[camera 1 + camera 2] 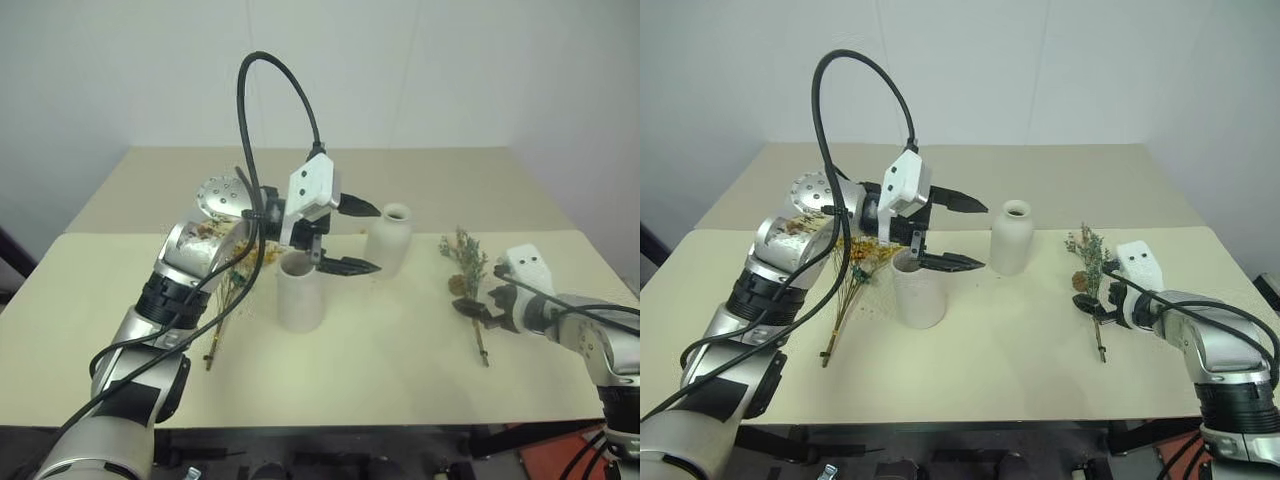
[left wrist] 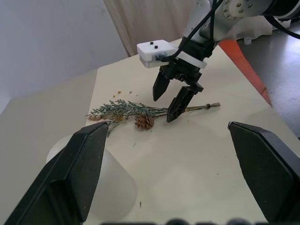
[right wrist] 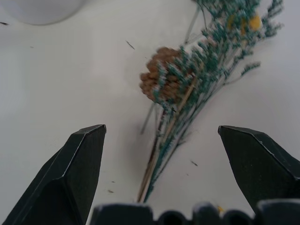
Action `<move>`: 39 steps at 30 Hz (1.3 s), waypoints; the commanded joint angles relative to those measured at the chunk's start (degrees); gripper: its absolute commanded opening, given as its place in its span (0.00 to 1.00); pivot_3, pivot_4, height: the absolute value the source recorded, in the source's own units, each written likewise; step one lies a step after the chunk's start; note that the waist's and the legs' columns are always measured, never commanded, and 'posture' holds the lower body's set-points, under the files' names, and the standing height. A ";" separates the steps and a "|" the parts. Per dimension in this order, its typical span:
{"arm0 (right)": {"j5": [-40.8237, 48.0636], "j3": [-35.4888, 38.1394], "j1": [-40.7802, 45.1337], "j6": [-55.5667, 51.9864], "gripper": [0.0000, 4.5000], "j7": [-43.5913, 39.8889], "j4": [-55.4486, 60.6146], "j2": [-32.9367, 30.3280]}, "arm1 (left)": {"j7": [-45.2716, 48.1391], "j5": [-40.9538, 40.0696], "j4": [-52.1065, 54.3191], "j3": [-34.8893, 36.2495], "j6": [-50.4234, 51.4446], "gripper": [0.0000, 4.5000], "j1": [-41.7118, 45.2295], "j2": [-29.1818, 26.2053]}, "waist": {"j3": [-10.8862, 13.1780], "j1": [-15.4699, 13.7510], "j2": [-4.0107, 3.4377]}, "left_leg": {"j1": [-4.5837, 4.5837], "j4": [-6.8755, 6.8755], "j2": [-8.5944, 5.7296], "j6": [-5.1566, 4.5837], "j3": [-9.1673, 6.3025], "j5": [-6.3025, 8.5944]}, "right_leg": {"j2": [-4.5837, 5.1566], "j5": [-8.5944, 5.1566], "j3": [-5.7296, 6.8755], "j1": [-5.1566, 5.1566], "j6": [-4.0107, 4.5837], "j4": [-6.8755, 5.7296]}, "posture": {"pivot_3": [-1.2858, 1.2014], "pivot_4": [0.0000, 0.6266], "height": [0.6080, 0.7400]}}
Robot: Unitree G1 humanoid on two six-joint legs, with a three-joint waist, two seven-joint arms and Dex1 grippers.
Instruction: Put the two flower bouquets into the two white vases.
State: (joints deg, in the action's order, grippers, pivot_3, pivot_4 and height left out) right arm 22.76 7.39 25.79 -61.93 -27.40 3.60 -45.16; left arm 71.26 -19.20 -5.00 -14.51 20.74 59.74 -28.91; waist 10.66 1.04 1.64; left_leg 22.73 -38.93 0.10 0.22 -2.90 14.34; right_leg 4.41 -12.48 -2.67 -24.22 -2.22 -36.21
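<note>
From my head cameras, my right gripper hangs low over the right side of the table, its two black fingers spread wide and holding nothing. The grey-green sprig bunch lies flat just under and beyond it, its long axis running near to far: bare stem end toward me, leafy tips and pinecone toward the far edge. My right arm is plainly the nearer one to it. My left gripper is up at mid-table, fingers also spread and empty, pointing right across the mouth of the cone vase. The bottle vase stands just right of that and further back. The yellow bouquet lies on the table left of the cone vase, partly behind my left arm.

From my left wrist, I see across to the right gripper poised with its fingers either side of the sprig's stem, close to the pinecone.

From my right wrist, the stems run straight up between my spread fingers, so I judge a short descent would straddle them. Nothing blocks the way.
</note>
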 commanded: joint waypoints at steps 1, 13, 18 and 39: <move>-0.97 0.39 2.43 0.15 1.00 -0.36 -2.66 -0.44 | -0.98 -0.27 3.95 1.34 1.12 1.00 -0.87 -0.30 | 0.00 -0.01 0.00 | -0.01 0.00 0.00 0.00 -0.01 0.00 | 0.00 0.00 0.00 0.01 0.00 0.00 | 0.52 0.24 1.00; -3.18 -4.46 8.29 1.34 0.19 -5.24 -12.05 -1.28 | -4.52 0.12 7.05 3.45 3.88 1.00 -2.49 -1.50 | 0.00 0.06 -0.01 | -0.02 -0.02 -0.02 0.00 0.00 0.00 | 0.01 0.02 -0.02 0.02 -0.03 -0.01 | 0.52 0.24 1.00; -3.64 -3.29 8.22 0.99 0.01 -4.43 -10.90 -1.11 | -4.88 0.35 6.94 3.68 3.77 1.00 -2.56 -2.09 | 0.00 0.05 -0.01 | -0.01 -0.01 -0.02 0.00 0.00 0.00 | 0.01 0.03 -0.01 0.01 -0.03 0.01 | 0.52 0.24 1.00; -7.74 13.19 27.59 50.01 0.01 19.49 -19.68 17.66 | -7.14 -3.80 1.67 10.88 6.00 1.00 -2.85 -1.44 | -0.02 1.41 -0.04 | -0.02 0.04 -0.03 0.03 0.01 -0.02 | 0.02 0.09 -0.07 -0.05 -0.04 -0.02 | 0.52 0.24 1.00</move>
State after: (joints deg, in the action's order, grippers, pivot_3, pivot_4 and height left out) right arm 13.24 18.18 50.90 -17.98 -9.28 -15.84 -28.00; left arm 65.41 -22.46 -3.29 -5.42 26.52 56.56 -30.66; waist 10.64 2.45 1.60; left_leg 22.71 -38.91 0.07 0.25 -2.89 14.32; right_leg 4.43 -12.36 -2.74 -24.27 -2.25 -36.25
